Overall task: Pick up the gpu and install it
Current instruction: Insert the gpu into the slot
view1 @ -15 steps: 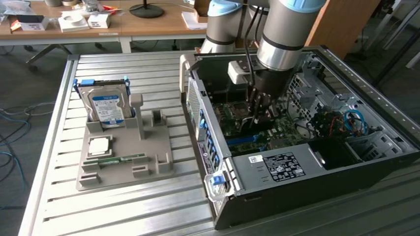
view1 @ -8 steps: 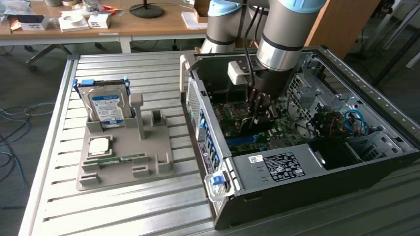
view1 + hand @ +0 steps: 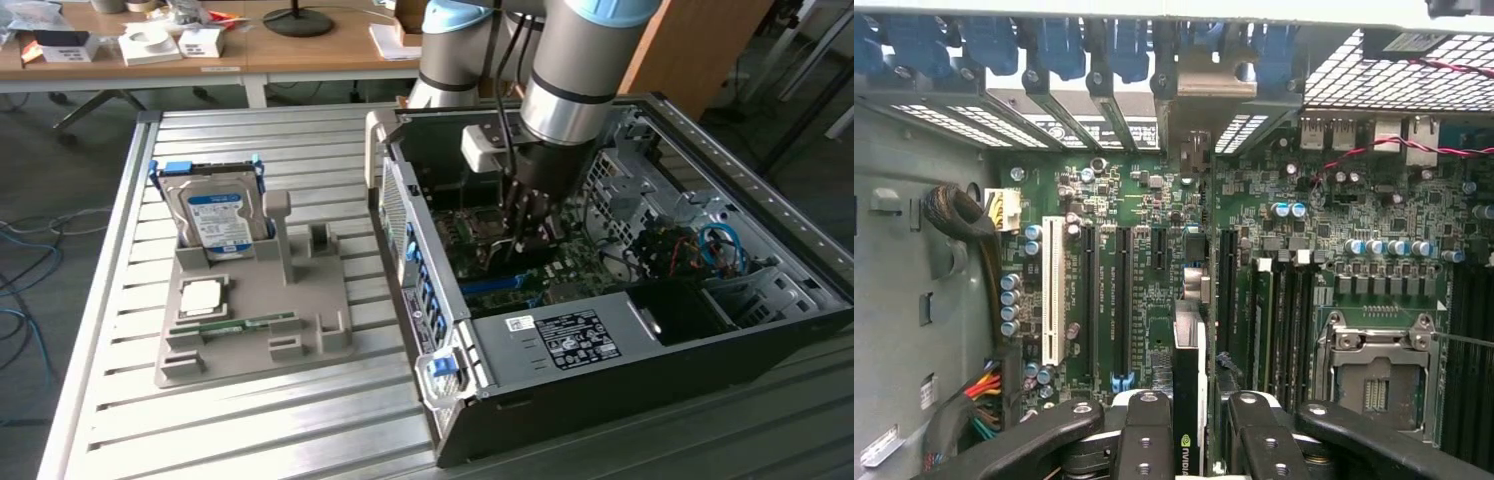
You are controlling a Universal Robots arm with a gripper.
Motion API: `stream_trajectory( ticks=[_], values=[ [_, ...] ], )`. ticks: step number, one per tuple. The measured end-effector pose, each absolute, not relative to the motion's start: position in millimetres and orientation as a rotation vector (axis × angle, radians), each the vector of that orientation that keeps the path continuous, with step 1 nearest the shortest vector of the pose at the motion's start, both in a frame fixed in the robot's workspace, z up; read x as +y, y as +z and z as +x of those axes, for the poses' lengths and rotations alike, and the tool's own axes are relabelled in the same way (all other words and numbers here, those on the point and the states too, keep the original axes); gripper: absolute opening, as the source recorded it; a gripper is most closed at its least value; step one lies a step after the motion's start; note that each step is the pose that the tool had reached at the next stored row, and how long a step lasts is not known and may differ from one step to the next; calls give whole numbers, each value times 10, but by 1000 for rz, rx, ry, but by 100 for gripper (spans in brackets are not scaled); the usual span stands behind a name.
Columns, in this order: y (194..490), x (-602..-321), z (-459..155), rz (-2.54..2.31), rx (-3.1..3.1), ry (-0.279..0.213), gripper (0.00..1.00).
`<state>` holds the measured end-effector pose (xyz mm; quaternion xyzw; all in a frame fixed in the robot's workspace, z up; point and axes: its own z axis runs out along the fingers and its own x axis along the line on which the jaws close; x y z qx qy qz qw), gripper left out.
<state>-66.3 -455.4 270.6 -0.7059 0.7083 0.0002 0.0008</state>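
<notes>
My gripper (image 3: pixel 525 238) reaches down into the open computer case (image 3: pixel 667 105), just above the green motherboard (image 3: pixel 574 268). It is shut on the gpu (image 3: pixel 1189 350), a thin black card seen edge-on between my black fingers (image 3: pixel 1144 430), with a green logo on its near end. The card's pale silver bracket (image 3: pixel 1199 95) stands at the case's rear slot openings. The card runs along a gap on the motherboard (image 3: pixel 1334 210), between the long black expansion slots (image 3: pixel 1122 300) and the memory slots (image 3: pixel 1274 320). I cannot tell whether its edge sits in a slot.
On the metal table at the exterior view's left, a grey holder (image 3: pixel 307 345) carries a blue-labelled hard drive (image 3: pixel 218 215), a processor chip (image 3: pixel 203 297) and a green memory stick (image 3: pixel 234 323). Inside the case are a white slot (image 3: pixel 1054 290), the processor socket (image 3: pixel 1374 370), cables (image 3: pixel 714 245) and a drive cage.
</notes>
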Motion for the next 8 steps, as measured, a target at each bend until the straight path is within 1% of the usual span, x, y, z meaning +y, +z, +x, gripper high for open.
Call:
stream_trajectory(
  ticks=[8],
  values=[
    [2675,-4554,-670,-2217,2224,0,26]
  ],
)
